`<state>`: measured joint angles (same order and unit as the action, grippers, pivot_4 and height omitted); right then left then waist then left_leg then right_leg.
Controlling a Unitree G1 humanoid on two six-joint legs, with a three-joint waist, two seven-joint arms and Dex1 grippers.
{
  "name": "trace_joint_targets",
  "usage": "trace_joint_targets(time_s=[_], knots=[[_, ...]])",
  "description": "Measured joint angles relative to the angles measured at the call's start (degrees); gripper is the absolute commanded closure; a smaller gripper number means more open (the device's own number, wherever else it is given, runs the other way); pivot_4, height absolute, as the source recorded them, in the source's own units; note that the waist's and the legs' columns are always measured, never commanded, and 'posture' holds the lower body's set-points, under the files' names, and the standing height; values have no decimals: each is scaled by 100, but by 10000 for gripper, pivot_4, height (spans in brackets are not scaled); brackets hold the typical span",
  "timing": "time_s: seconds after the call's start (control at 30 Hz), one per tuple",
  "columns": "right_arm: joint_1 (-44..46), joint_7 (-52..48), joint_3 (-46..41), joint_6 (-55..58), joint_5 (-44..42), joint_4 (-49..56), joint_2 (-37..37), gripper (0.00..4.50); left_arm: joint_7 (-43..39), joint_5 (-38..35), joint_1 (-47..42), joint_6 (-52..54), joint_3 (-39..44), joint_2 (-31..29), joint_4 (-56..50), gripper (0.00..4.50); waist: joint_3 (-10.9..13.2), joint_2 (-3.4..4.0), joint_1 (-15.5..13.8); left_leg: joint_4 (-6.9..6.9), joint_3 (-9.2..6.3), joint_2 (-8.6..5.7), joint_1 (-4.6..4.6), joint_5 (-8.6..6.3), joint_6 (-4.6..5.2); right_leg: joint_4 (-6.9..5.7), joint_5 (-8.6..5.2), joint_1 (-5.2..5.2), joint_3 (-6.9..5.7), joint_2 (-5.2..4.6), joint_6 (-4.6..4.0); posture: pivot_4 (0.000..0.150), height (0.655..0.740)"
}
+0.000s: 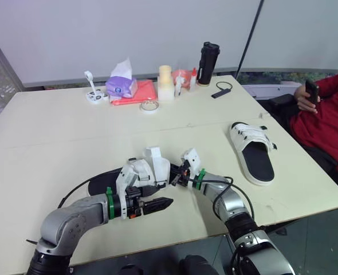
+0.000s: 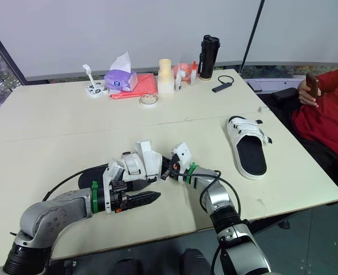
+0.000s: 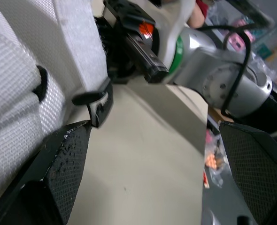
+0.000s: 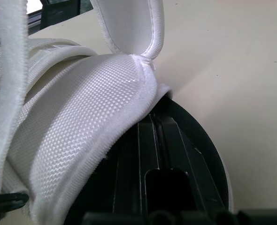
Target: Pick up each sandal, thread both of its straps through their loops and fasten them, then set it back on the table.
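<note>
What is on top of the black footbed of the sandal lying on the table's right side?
Two white straps cross the far part of the sandal; the nearer footbed is bare. The part under the straps is covered and cannot be seen.

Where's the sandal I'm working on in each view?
Left eye view: near sandal, front centre of the table.
Right eye view: front centre again.
Left wrist view: its white mesh strap, close up.
Right wrist view: the strap again, very close.
Shared landmark: the beige table.
</note>
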<state>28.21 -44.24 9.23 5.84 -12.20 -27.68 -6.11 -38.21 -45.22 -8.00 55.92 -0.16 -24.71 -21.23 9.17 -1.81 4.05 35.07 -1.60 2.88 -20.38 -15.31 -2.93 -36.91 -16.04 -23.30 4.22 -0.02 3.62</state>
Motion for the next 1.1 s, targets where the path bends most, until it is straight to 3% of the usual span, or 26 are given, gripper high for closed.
trace_joint_targets(time_s=[0.27, 0.37, 0.6, 0.63, 0.9, 1.1], knots=[[-8, 41, -3, 0, 0, 5, -1, 45000, 237, -51, -68, 0, -18, 258, 138, 179, 0, 2, -1, 3, 1, -2, 2, 0, 0, 0, 0, 5, -1, 0, 0, 1500, 7400], [-11, 51, -6, 0, 0, 5, -1, 45000, 398, -63, -77, 1, -12, 398, 194, 8079, -1, 1, -2, 5, 0, -2, 3, 0, 0, 0, 0, 8, -2, 0, 0, 1500, 7400], [-15, 51, 7, 0, 0, 16, 3, 45000, 853, -165, -86, 126, 199, 540, 310, 42144, -1, 1, 0, 4, -1, -2, 1, 0, 0, 0, 0, 7, -2, 4, 1, 1500, 7400], [-15, 51, 6, 0, 0, 17, 4, 45000, 903, -164, -84, 146, 221, 547, 324, 44674, -1, 1, 0, 4, -1, -2, 1, 0, 0, 0, 0, 7, -2, 4, 1, 1500, 7400], [-14, 50, 21, 0, 0, 18, 16, 45000, 976, -343, -110, 387, 323, 488, 348, 44674, -1, 2, 13, 2, -1, -2, 2, 0, 0, 0, 0, 6, -2, 6, 1, 1500, 7400], [-11, 45, 115, 0, 0, 39, 61, 45000, 464, -509, -52, 729, 164, -258, 226, 44674, -4, 8, 101, -12, -17, 0, 7, -3, 2, 1, -9, 0, 9, 23, -10, 1500, 7400]])
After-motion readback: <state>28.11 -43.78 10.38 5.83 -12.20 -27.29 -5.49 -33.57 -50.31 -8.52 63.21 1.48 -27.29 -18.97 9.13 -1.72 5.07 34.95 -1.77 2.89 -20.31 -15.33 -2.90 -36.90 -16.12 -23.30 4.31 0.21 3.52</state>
